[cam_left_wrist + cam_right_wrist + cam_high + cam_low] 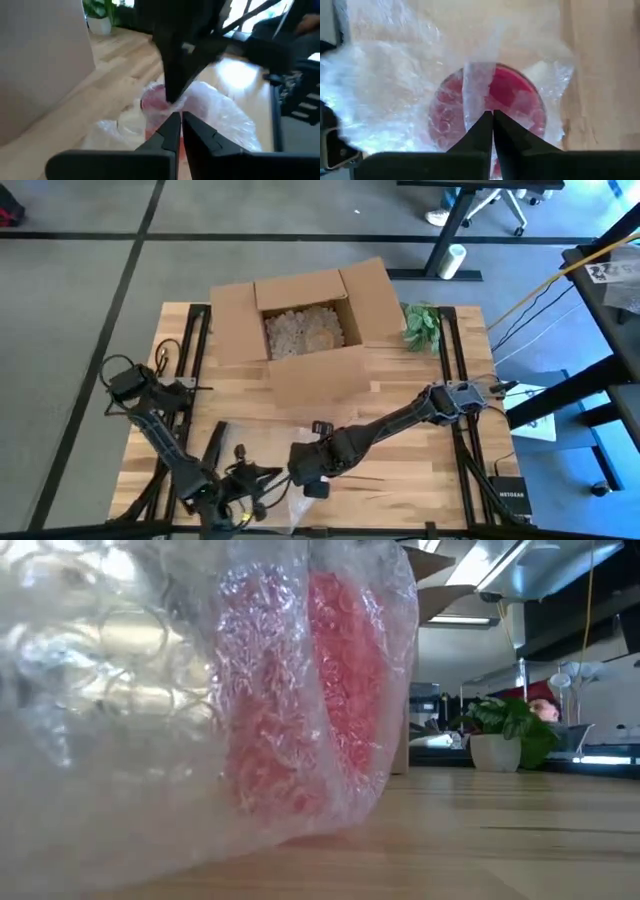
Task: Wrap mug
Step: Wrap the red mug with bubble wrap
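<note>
Although most of the red mug (pixel 495 107) is veiled by bubble wrap (pixel 395 95), it is seen at lower centre of the high view, near the table's (pixel 420 470) front edge. A strip of wrap is pinched by the right gripper (pixel 492 120). The left gripper (pixel 181 122) is clenched beside it; whether it grips wrap cannot be told.

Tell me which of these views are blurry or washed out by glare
Low view: the bubble wrap around the red mug sits too close, soft and smeared; the potted plant behind is sharper. Left wrist view: blurred throughout, bright glare on the table. Right wrist view: wrap glows white at the left. High view: even light, no glare.
</note>
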Robot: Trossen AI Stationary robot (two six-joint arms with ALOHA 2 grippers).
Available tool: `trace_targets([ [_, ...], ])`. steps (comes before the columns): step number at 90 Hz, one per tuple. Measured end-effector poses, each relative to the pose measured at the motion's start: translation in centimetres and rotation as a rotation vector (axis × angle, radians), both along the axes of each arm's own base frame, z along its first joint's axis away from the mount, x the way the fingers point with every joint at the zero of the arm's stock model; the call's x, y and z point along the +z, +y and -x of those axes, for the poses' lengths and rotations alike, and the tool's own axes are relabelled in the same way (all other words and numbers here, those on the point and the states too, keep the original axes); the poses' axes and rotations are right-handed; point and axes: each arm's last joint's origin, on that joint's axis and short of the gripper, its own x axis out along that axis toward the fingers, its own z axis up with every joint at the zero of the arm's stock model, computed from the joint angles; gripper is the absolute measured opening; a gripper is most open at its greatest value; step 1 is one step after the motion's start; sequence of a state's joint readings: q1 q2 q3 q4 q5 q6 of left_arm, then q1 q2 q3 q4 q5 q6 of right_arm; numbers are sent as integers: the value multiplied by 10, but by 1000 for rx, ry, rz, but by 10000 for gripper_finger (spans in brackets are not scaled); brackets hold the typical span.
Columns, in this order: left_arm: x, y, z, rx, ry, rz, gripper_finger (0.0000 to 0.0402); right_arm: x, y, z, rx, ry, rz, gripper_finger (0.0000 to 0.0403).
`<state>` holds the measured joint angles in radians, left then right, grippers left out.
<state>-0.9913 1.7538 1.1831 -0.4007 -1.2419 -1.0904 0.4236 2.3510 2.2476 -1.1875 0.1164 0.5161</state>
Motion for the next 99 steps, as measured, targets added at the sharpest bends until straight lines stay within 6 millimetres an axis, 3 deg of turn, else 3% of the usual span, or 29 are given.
trace_targets([
  [26, -9, -9, 35, -17, 7, 108, 0, -49, -6, -17, 25, 125, -80, 0],
  [36, -16, -7, 46, -14, 66, 168, 0, -52, -5, -18, 32, 127, -91, 0],
  [61, -66, -3, 62, 57, 90, 283, 0, -54, -4, -11, 70, 199, -69, 0],
  [87, -70, 0, 59, 66, 192, 306, 0, -50, 1, -11, 124, 176, -90, 0],
  [99, -72, 2, 58, 72, 244, 302, 0, -50, -2, -4, 115, 248, -65, 0],
])
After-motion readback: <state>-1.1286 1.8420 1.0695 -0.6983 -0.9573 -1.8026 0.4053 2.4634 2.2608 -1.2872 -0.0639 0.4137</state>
